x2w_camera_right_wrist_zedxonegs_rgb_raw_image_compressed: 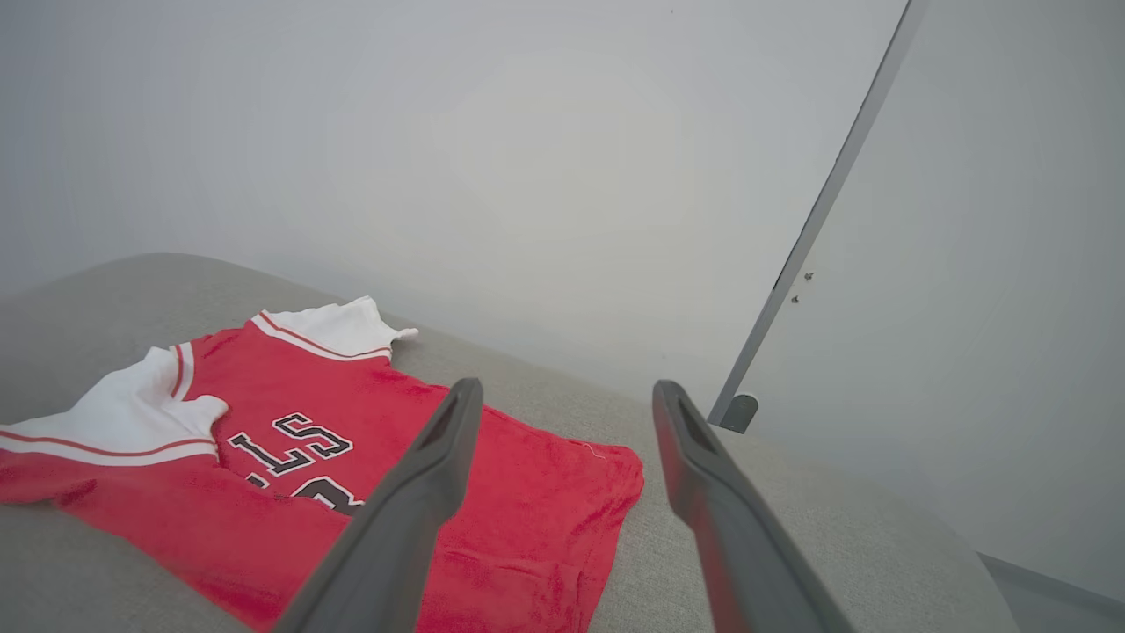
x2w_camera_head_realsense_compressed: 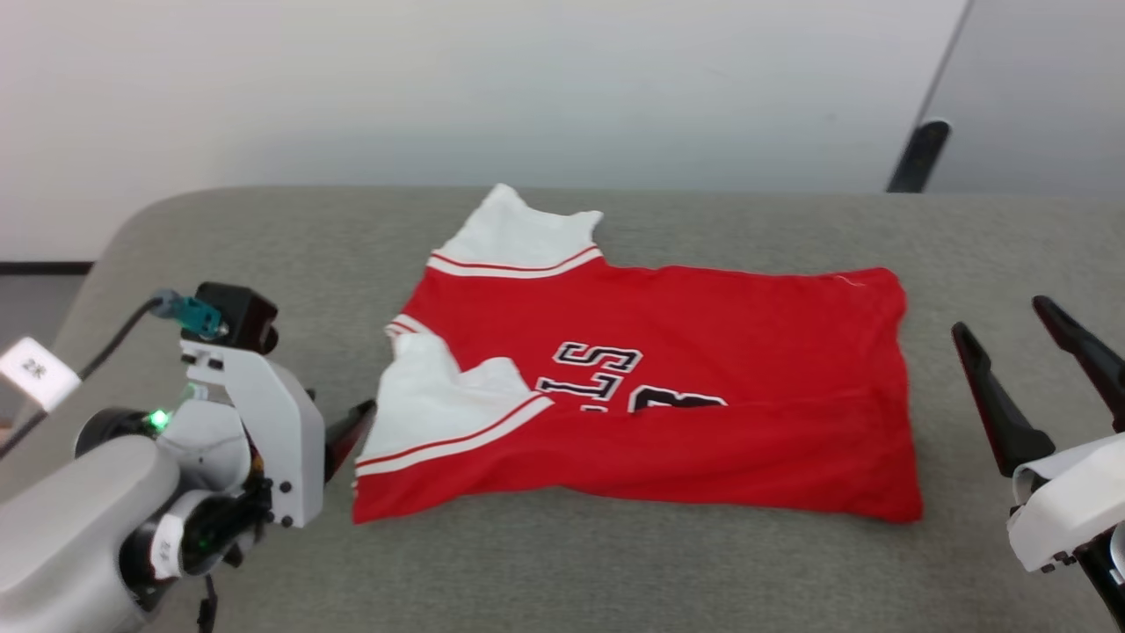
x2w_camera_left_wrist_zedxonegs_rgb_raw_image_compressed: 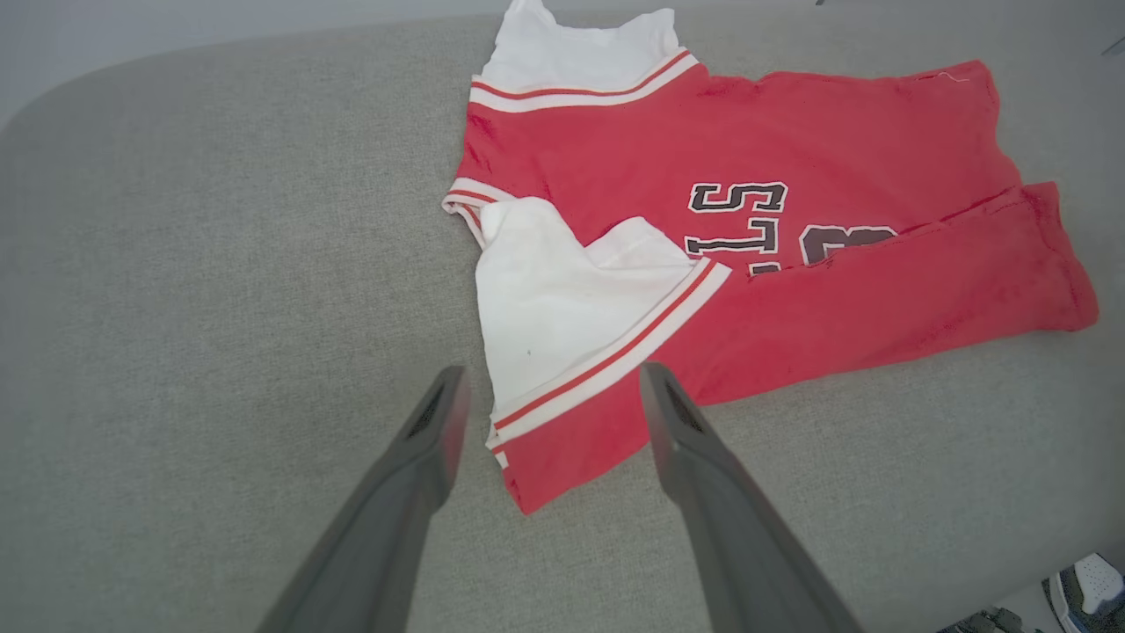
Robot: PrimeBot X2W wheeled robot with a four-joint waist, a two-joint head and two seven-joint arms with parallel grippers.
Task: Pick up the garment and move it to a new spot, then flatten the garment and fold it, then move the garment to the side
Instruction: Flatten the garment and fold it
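Observation:
The garment (x2w_camera_head_realsense_compressed: pixel 668 378) is a bright red shirt with white sleeves and dark lettering, lying spread on the grey cushion (x2w_camera_head_realsense_compressed: pixel 562 563). Its near long edge is folded over the body, and one white sleeve (x2w_camera_left_wrist_zedxonegs_rgb_raw_image_compressed: pixel 554 308) lies on top at the left end. My left gripper (x2w_camera_left_wrist_zedxonegs_rgb_raw_image_compressed: pixel 554 374) is open, its fingers standing either side of the garment's near left corner, well above it. One dark fingertip (x2w_camera_head_realsense_compressed: pixel 356 422) shows beside that corner in the head view. My right gripper (x2w_camera_head_realsense_compressed: pixel 1000 316) is open and holds nothing, off the garment's right edge (x2w_camera_right_wrist_zedxonegs_rgb_raw_image_compressed: pixel 615 475).
The cushion has rounded far corners and bare fabric around the shirt. A pale wall stands behind it, with a door and a dark door stop (x2w_camera_head_realsense_compressed: pixel 918 154) at the far right. A shoe (x2w_camera_left_wrist_zedxonegs_rgb_raw_image_compressed: pixel 1085 585) lies on the floor past the cushion's edge.

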